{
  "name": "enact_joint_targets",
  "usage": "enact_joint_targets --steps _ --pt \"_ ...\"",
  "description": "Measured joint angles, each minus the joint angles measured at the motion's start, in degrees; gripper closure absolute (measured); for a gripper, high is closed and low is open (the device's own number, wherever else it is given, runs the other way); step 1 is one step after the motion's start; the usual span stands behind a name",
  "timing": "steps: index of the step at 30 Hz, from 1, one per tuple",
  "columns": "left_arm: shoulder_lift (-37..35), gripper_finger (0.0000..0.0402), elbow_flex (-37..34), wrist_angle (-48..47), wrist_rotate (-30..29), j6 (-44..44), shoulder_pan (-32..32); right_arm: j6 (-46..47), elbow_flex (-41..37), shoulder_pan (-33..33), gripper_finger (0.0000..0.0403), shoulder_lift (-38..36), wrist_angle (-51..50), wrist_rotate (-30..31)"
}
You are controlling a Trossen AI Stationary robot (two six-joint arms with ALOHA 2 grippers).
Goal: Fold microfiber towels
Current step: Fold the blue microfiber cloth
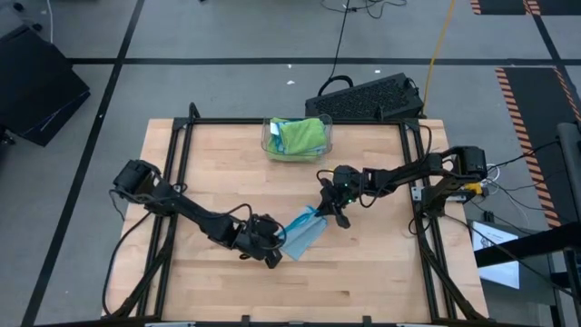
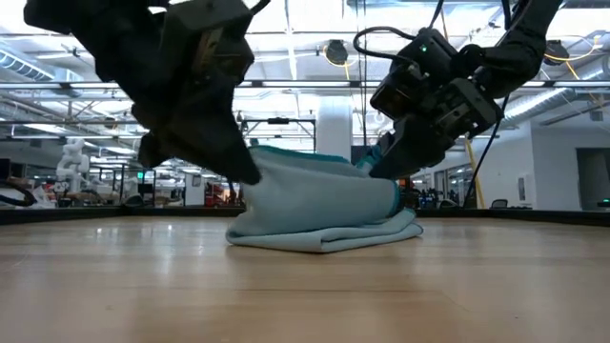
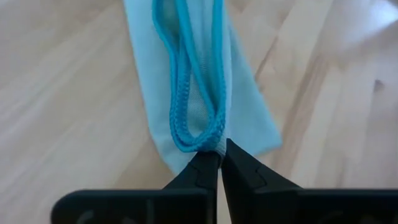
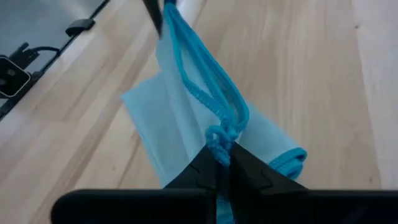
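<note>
Near the middle of the wooden table (image 1: 363,272), a light blue towel (image 1: 305,232) was held up between the two arms, partly folded, with its lower layers resting on the wood. The left gripper (image 1: 277,245) was closed on one end of the cloth; in its wrist view the fingertips (image 3: 208,165) were pinched on the darker stitched hem where two edges met. The right gripper (image 1: 331,211) was closed on the opposite end in the same way, the bunched hem being caught between its fingers (image 4: 214,163). From the low view the towel was seen as a soft roll lying on a flat layer, lifted slightly at both ends. Behind them, near the far edge of the table, a clear bin (image 1: 272,145) with green towels (image 1: 300,134) inside was standing — well apart from the work. The step in hand was judged to be the laying over of the held edge to finish a fold. To do it well, both ends should be moved together and kept at equal height, so that the hems are laid straight upon the lower edge — and the cloth should be kept gently stretched, because slack would give wrinkles.
</note>
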Motion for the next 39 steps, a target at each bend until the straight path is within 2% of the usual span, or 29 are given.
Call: enact_joint_targets --steps 6,16,22,27,30,34,39 --pt "0.8 0.0381 0.0 6.1 1.2 1.5 -0.2 0.1 0.0 0.0 0.0345 0.0 -1.9 0.0" --pt "0.7 0.0260 0.0 15.1 2.8 3.2 -0.4 3.1 0.0 0.0 0.0245 0.0 -5.9 -10.3" --pt "0.7 0.0226 0.0 19.9 4.5 1.6 -0.2 5.6 0.0 -0.1 0.0181 -1.7 -13.1 -12.0" --pt "0.7 0.0224 0.0 19.3 5.5 -1.5 -0.2 7.8 0.0 -0.1 0.0143 -7.2 -21.6 -8.7" --pt "0.7 0.0233 0.0 19.4 5.1 -4.8 0.0 13.1 0.0 -0.1 0.0132 -11.3 -24.0 -7.1" --pt "0.7 0.0256 0.0 21.3 2.2 -5.7 1.5 26.2 0.0 1.4 0.0135 -14.8 -18.3 -5.9" --pt "2.5 0.0291 0.1 19.1 1.4 -5.2 3.8 38.8 0.1 5.9 0.0172 -12.4 -4.8 5.4"
